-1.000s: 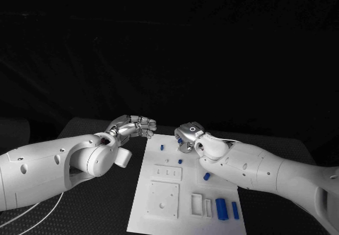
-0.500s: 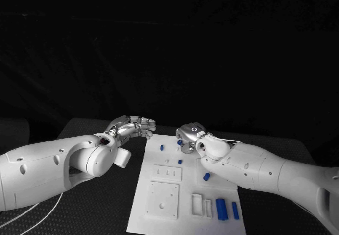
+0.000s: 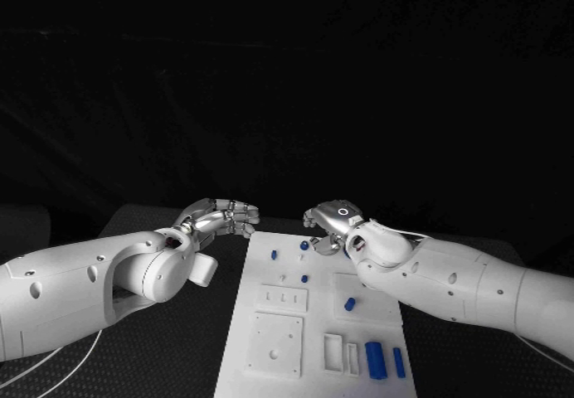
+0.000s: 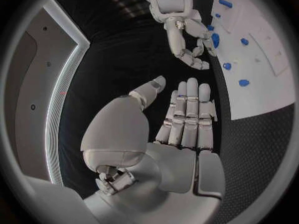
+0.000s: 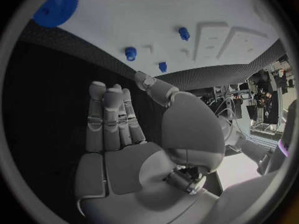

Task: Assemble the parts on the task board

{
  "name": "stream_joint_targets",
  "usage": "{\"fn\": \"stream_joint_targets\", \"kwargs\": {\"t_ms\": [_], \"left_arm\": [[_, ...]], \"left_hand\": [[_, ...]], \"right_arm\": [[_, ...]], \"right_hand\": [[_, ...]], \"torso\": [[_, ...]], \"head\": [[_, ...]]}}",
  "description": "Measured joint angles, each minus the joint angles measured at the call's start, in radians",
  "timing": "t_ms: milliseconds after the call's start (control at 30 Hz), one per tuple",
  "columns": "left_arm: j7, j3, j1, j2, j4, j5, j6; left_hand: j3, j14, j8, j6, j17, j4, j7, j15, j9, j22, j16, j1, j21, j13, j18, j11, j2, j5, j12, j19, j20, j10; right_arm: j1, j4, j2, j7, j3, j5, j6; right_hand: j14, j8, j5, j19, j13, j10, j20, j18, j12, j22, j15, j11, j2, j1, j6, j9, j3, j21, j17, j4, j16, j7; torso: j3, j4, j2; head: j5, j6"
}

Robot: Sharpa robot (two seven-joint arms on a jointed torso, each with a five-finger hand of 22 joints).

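Hands (image 3: 222, 217) (image 3: 329, 220) empty above task board (image 3: 313, 332)

White task board (image 3: 313, 332), blue parts (image 3: 376, 356); silver hands, white arms; black table (image 3: 167, 348), woven texture.

No legible text, label, brand, number or sign is found on the task board (image 3: 313, 332), the parts, the hands or the table.
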Motion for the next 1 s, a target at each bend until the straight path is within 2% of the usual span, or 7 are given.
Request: {"fn": "stream_joint_targets", "kwargs": {"t_ms": [100,233,400,633,733,867,1000], "left_arm": [[0.002,0.0,0.002,0.0,-0.015,0.0,0.003],[0.003,0.0,0.002,-0.001,-0.023,0.0,0.008],[0.004,0.0,0.002,0.004,-0.031,0.0,0.013],[0.004,-0.003,0.002,0.004,-0.033,0.0,0.019],[0.005,-0.004,0.002,0.004,-0.033,0.0,0.021],[0.005,-0.005,0.002,0.004,-0.031,0.0,0.023],[0.005,-0.005,0.002,0.006,-0.031,0.0,0.025]], "left_hand": [[0.002,0.0,0.0,0.0,0.002,-0.003,0.0,0.0,0.003,0.0,0.0,-0.005,0.0,0.003,0.0,0.0,0.005,0.0,0.0,-0.003,0.003,0.0],[0.003,0.0,0.0,0.0,0.005,-0.009,0.0,0.0,0.007,0.0,-0.004,-0.005,0.004,0.011,0.0,-0.008,0.005,-0.004,0.006,-0.003,0.003,0.023],[0.003,0.0,0.0,0.0,0.006,-0.009,0.0,0.0,0.009,0.0,-0.004,-0.009,0.004,0.013,0.0,-0.01,0.009,-0.004,0.009,-0.003,0.003,0.025],[0.006,0.0,0.0,0.0,0.006,-0.011,0.0,0.0,0.009,0.0,-0.004,-0.013,0.004,0.013,-0.001,-0.01,0.005,-0.004,0.009,-0.003,0.003,0.025],[0.006,0.0,-0.004,0.0,0.006,-0.011,0.0,0.0,0.01,0.0,-0.004,-0.013,0.004,0.013,-0.001,-0.01,0.005,-0.004,0.009,-0.003,0.003,0.025],[0.006,0.0,-0.004,0.0,0.007,-0.011,0.0,0.0,0.01,0.0,-0.004,-0.013,0.004,0.013,-0.002,-0.01,0.005,-0.004,0.009,-0.003,0.003,0.025],[0.006,0.0,-0.004,0.0,0.007,-0.011,0.0,0.0,0.011,0.0,-0.004,-0.013,0.004,0.013,-0.002,-0.01,0.005,-0.004,0.009,-0.003,0.003,0.025]], "right_arm": [[0.018,0.046,-0.054,0.005,0.007,0.018,0.0],[0.027,0.087,-0.119,0.014,0.012,0.05,0.006],[0.029,0.104,-0.168,0.025,0.015,0.08,0.03],[0.026,0.065,-0.163,0.038,0.014,0.108,0.094],[0.016,0.025,-0.15,0.041,0.014,0.114,0.12],[0.0,-0.032,-0.125,0.045,0.013,0.12,0.143],[-0.014,-0.063,-0.108,0.048,0.013,0.122,0.165]], "right_hand": [[0.0,0.0,0.0,0.002,0.0,0.005,-0.002,0.0,0.0,0.0,0.0,-0.005,-0.002,-0.002,0.0,0.0,-0.004,0.0,-0.001,0.004,0.0,0.0],[0.0,0.0,0.0,0.002,0.0,0.008,-0.002,0.0,0.001,0.0,0.0,-0.007,-0.014,-0.007,-0.005,0.0,-0.008,0.0,-0.002,0.014,0.0,0.005],[0.001,0.0,0.0,0.002,0.005,0.026,-0.002,0.0,0.007,0.0,-0.001,-0.009,-0.032,-0.026,-0.005,0.0,-0.037,0.0,-0.004,0.023,0.0,0.005],[0.001,-0.006,0.0,-0.003,0.005,0.021,-0.004,-0.001,0.0,0.0,-0.001,-0.003,-0.031,-0.055,-0.026,-0.001,-0.074,0.0,-0.006,0.02,0.0,0.009],[-0.002,-0.014,0.0,-0.012,0.0,-0.002,-0.003,-0.001,-0.002,0.0,0.002,0.003,-0.025,-0.06,-0.039,-0.004,-0.091,0.0,-0.007,0.016,0.0,0.01],[-0.006,-0.02,0.0,-0.017,-0.006,-0.022,-0.002,-0.001,-0.006,0.0,0.006,0.008,-0.025,-0.06,-0.052,-0.006,-0.096,0.0,-0.008,0.011,0.0,0.009],[-0.006,-0.02,0.0,-0.017,-0.007,-0.022,-0.002,-0.001,-0.006,0.0,0.006,0.008,-0.025,-0.06,-0.059,-0.006,-0.102,0.0,-0.008,0.011,0.0,0.006]], "torso": [[0.0006,-0.0056,-0.002],[0.0037,-0.015,-0.007],[0.0081,-0.0283,-0.013],[0.014,-0.041,-0.02],[0.0171,-0.0451,-0.021],[0.0197,-0.0478,-0.021],[0.0198,-0.0468,-0.02]], "head": [[0.0,0.005],[0.002,0.009],[0.004,0.01],[0.006,0.009],[0.007,0.009],[0.004,0.009],[0.0,0.006]]}}
